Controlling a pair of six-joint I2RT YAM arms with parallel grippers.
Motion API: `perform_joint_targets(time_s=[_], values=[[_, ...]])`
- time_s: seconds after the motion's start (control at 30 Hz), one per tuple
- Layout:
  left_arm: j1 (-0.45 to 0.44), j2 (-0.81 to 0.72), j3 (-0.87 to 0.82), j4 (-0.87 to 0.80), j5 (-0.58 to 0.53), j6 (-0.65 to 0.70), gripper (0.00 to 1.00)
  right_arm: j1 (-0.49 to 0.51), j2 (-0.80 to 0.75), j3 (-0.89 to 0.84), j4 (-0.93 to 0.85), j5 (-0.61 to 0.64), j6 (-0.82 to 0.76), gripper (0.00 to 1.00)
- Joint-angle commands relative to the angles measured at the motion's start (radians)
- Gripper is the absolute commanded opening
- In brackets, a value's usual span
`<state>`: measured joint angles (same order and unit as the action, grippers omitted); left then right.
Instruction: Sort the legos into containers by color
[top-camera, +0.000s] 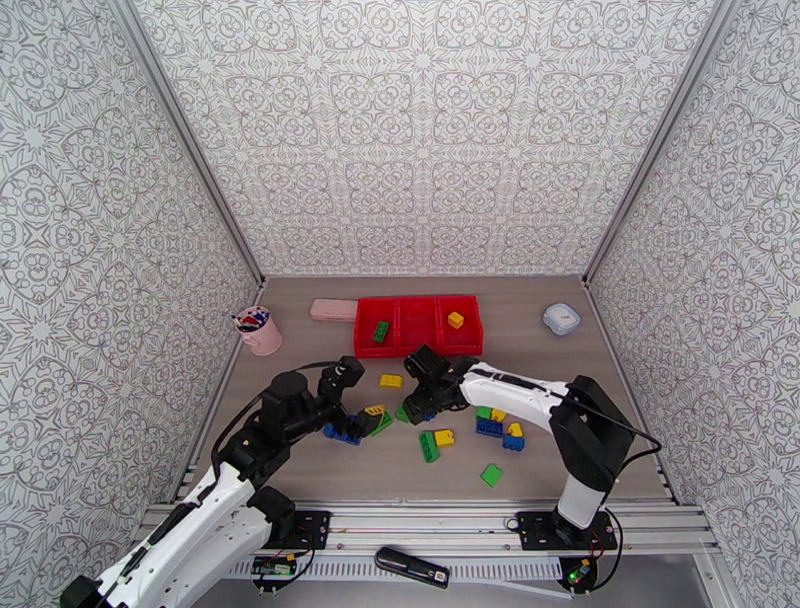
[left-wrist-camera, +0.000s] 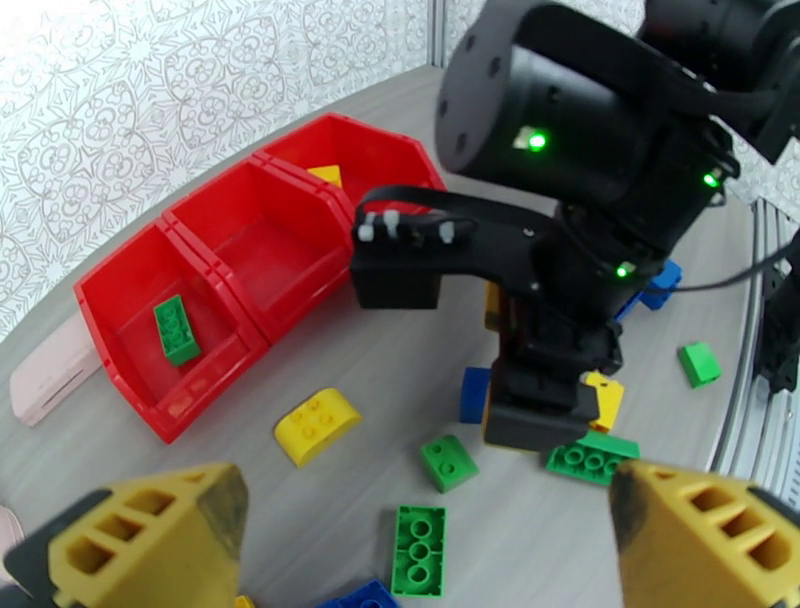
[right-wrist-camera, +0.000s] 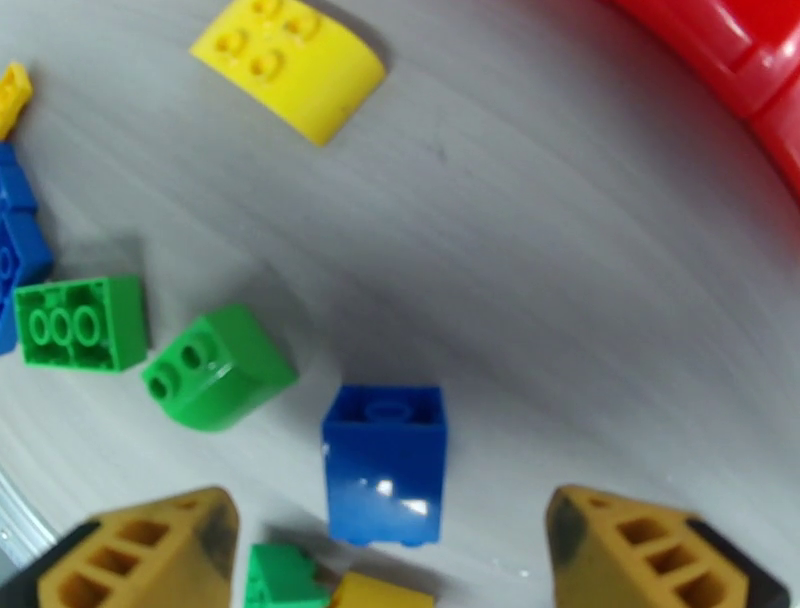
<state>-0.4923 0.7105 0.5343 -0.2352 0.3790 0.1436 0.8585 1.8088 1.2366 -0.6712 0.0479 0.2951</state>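
Between wide-spread fingers (right-wrist-camera: 150, 550) of empty right pincer (right-wrist-camera: 390, 512), blue lego (right-wrist-camera: 385, 455) on table (right-wrist-camera: 560, 250)

White-shelled arms (top-camera: 510, 390) with black joints and yellow tool fingers (left-wrist-camera: 150, 530).
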Motion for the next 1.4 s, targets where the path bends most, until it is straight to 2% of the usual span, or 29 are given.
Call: perform_joint_targets(time_s=[0.0,0.43,0.57,0.7,0.8,1.1,1.37], values=[[0.008,-0.007,0.001,-0.033,0.033,0.03,1.0,0.004,0.04,0.051,-0.036,0.01,-0.028,0.78],[-0.001,0.014,-0.005,-0.01,0.045,0.035,1.0,0.003,0.109,0.078,-0.041,-0.007,-0.018,0.52],[-0.006,0.014,-0.007,-0.009,0.043,0.035,1.0,0.004,0.098,0.077,-0.045,0.003,-0.013,0.39],[-0.012,0.015,-0.012,0.006,0.041,0.03,1.0,0.003,0.072,0.072,-0.055,0.013,0.001,0.34],[-0.012,0.02,-0.016,0.031,0.036,0.01,1.0,0.002,0.032,0.068,-0.056,0.026,0.02,0.26],[-0.06,0.08,-0.036,0.202,-0.024,-0.082,1.0,-0.03,-0.078,0.125,0.002,0.092,0.068,0.25],[-0.094,0.159,-0.059,0.393,-0.124,-0.147,1.0,-0.101,-0.056,0.213,0.105,0.156,0.046,0.25]])
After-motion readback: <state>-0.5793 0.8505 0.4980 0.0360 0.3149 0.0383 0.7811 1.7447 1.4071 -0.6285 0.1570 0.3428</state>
